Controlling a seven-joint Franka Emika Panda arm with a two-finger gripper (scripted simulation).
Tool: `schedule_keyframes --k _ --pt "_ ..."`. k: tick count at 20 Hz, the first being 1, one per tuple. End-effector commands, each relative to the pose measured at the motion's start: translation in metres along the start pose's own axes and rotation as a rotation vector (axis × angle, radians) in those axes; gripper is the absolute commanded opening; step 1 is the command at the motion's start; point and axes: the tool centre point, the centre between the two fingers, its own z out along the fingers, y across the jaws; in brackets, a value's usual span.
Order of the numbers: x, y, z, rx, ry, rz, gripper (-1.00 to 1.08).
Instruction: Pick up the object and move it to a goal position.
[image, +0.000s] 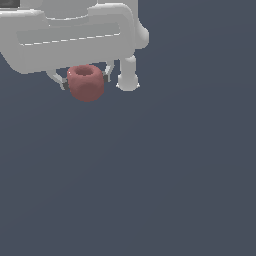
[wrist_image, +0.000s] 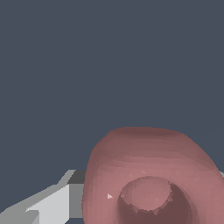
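The object is a dull-red, thick doughnut-like ring (image: 85, 82) with a shallow central hole. It sits between the two fingers of my white gripper (image: 85, 81), which is shut on its sides. The gripper's body fills the upper part of the exterior view's left. In the wrist view the ring (wrist_image: 148, 170) fills the lower right of the frame close to the camera, hole facing it, with one grey-tipped finger (wrist_image: 57, 197) pressed against its side. The other finger is hidden behind the ring there.
A plain dark blue-grey surface (image: 165, 175) fills the rest of both views. No other objects or edges show.
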Motion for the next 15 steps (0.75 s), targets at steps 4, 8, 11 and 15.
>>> schedule_keyframes --k 4,8,11,15 --pt "0.003 0.001 -0.015 0.0 -0.001 0.0 -1.0" --pt "0.005 0.002 -0.021 0.0 -0.001 0.0 -1.0" --pt "0.006 0.002 -0.023 0.0 -0.001 0.0 -1.0" --pt "0.006 0.003 -0.024 0.0 -0.001 0.0 -1.0"
